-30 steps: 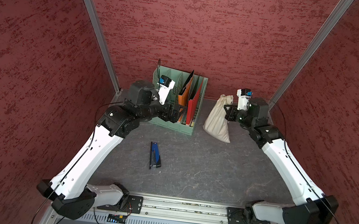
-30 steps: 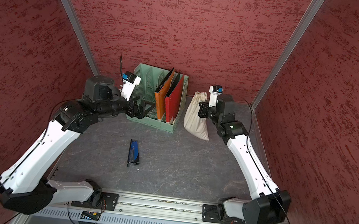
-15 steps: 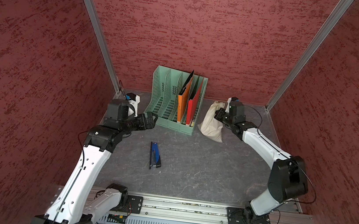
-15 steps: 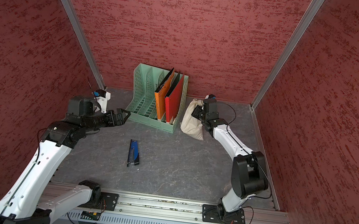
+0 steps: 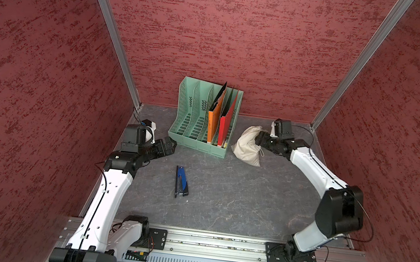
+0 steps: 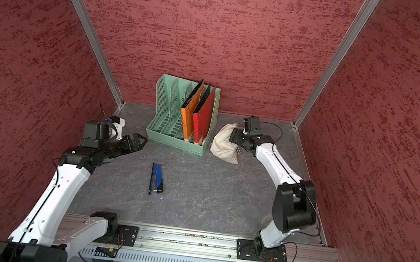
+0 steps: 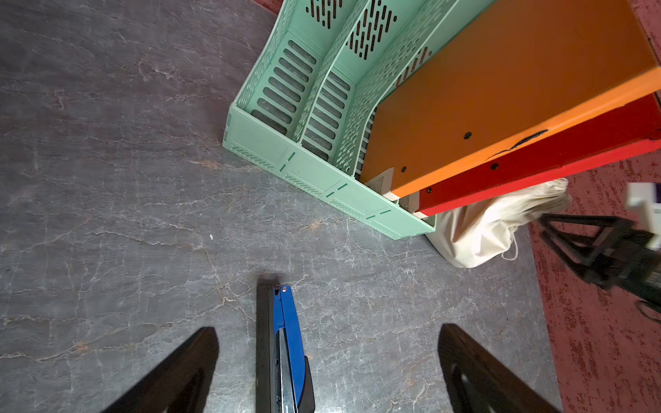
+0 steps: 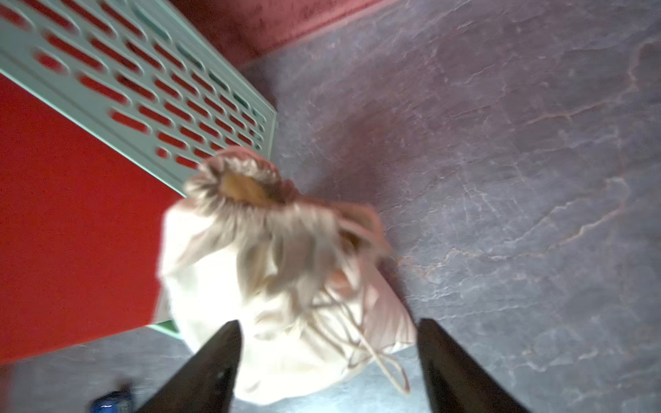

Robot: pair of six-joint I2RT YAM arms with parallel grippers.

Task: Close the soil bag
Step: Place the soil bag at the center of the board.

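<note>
The soil bag (image 5: 246,148) (image 6: 225,144) is a cream cloth sack lying on the grey table beside the green file rack, also seen in the left wrist view (image 7: 479,236). In the right wrist view its neck (image 8: 246,186) is gathered, with a small brown gap showing, and thin cords (image 8: 379,354) trail over its side. My right gripper (image 5: 259,140) (image 6: 232,137) (image 8: 329,323) is open, its jaws spread to either side of the bag and holding nothing. My left gripper (image 5: 171,143) (image 6: 140,140) (image 7: 328,329) is open over the table, far from the bag.
A green file rack (image 5: 198,125) (image 6: 175,122) (image 7: 304,107) with an orange folder (image 5: 216,116) and a red folder (image 5: 227,120) stands at the back, touching the bag. A blue stapler (image 5: 181,182) (image 6: 156,178) (image 7: 282,354) lies mid-table. Red walls enclose three sides.
My right gripper, shut a second ago with the bag raised, has come down and opened; the bag now rests on the table. My left arm drew back from the rack and lowered.
</note>
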